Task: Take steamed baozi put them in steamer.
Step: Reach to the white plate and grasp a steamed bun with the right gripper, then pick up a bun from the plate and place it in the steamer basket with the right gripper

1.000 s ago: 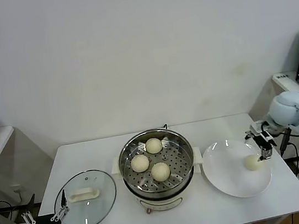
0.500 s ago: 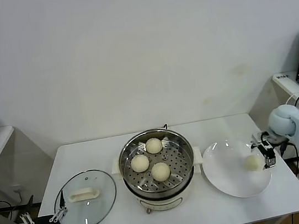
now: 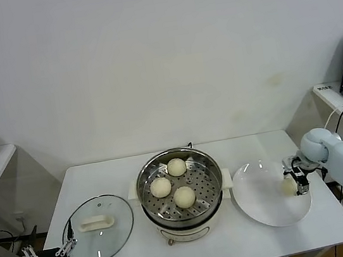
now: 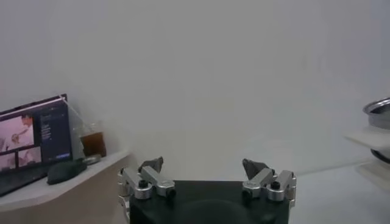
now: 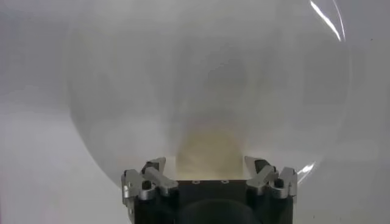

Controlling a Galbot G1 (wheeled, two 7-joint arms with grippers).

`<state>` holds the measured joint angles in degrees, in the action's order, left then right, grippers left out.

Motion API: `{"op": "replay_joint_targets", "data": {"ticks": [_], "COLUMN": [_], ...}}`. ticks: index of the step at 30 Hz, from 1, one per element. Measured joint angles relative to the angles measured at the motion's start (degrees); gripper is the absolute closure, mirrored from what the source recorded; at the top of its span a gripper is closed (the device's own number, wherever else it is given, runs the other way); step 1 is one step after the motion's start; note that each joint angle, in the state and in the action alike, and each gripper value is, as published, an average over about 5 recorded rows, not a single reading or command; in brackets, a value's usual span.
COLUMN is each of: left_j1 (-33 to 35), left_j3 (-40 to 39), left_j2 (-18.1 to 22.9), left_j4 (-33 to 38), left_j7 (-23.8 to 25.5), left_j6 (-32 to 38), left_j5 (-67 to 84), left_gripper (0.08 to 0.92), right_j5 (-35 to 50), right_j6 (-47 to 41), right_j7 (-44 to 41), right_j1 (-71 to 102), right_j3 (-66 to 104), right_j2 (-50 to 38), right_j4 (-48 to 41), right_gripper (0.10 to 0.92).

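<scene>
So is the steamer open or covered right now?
Open. The steamer has no cover; three baozi sit exposed on its perforated tray, and the glass lid lies flat on the table beside it.

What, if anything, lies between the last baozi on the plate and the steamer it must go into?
Nothing visible does. The steamer is uncovered, its glass lid lying on its far side. The right gripper straddles the last baozi on the plate.
</scene>
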<state>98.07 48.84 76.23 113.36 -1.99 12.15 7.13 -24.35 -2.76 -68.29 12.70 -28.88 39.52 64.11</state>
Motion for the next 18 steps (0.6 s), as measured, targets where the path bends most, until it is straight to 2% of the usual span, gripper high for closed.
{"op": "replay_joint_targets", "data": {"ticks": [7, 13, 18], "left_j1": [-0.07, -0.27, -0.88], "left_j3": [0.01, -0.12, -0.67], "left_j2": [-0.02, -0.25, -0.56], "left_j4": [0.15, 0.32, 0.23], "left_j7": [0.00, 0.00, 0.00], "left_j6": [0.02, -0.04, -0.22], "left_j5": [0.03, 0.12, 0.17], "left_gripper": [0.177, 0.177, 0.177], "right_j5": [0.08, 2.56, 8.09], "right_j6": [-0.74, -2.01, -4.38], "right_j7": [0.20, 0.05, 0.29], "right_j1": [-0.30, -2.42, -9.19], "right_j3": [-0.14, -2.15, -7.98], "right_j2": [-0.31, -1.87, -3.75], "right_j4": [0.44, 2.60, 6.33], "right_gripper": [0.540, 0.547, 0.537]}}
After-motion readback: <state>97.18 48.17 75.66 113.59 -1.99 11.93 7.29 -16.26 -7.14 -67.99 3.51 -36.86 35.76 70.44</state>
